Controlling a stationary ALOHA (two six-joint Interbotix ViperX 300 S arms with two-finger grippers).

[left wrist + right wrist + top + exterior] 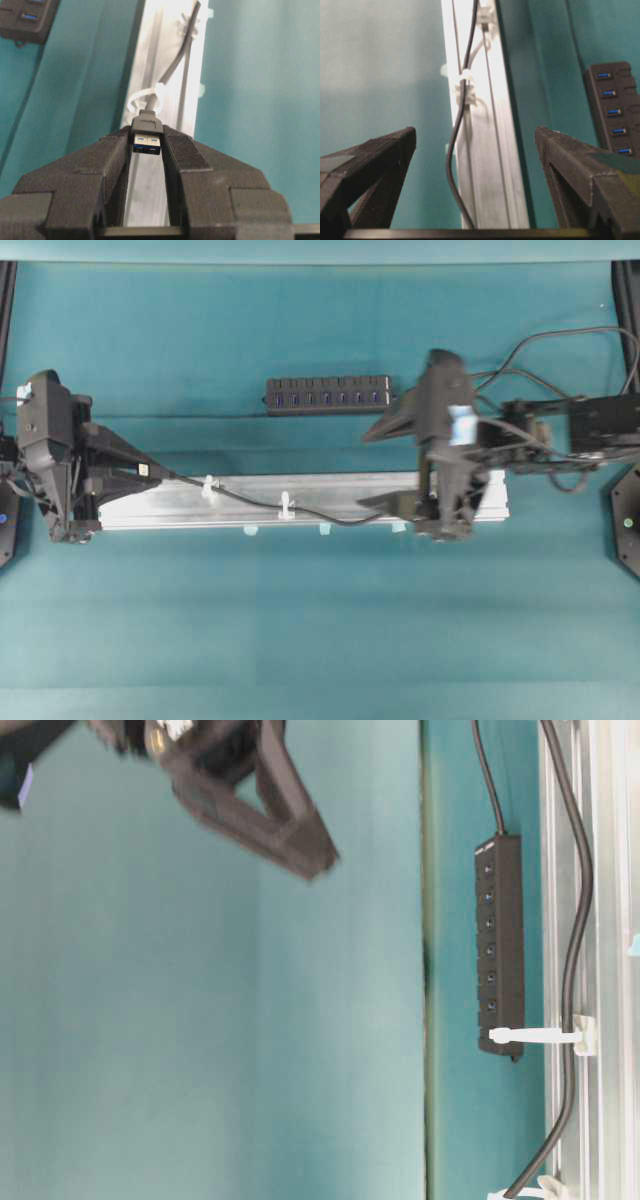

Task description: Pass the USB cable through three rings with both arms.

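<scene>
My left gripper (150, 472) is shut on the USB cable's plug (146, 135) at the left end of the silver rail (380, 488); the plug's metal tip points back between the jaws of that gripper (146, 145). The cable (250, 500) runs right along the rail through two whitish rings (210, 487) (287, 505), then bends to the rail's front edge. The third ring is hidden under my right gripper (365, 470). That gripper (475, 135) is open above the rail's right part, and the cable (451, 160) lies below, between its fingers, untouched. Two rings (465, 92) (485, 17) show ahead of it.
A black USB hub (328, 394) lies on the teal cloth behind the rail. Small pale-blue tape tabs (325, 530) sit along the rail's front edge. The table-level view shows the hub (500, 945), the cable (575, 920), a ring (540, 1036) and a blurred gripper finger (250, 800).
</scene>
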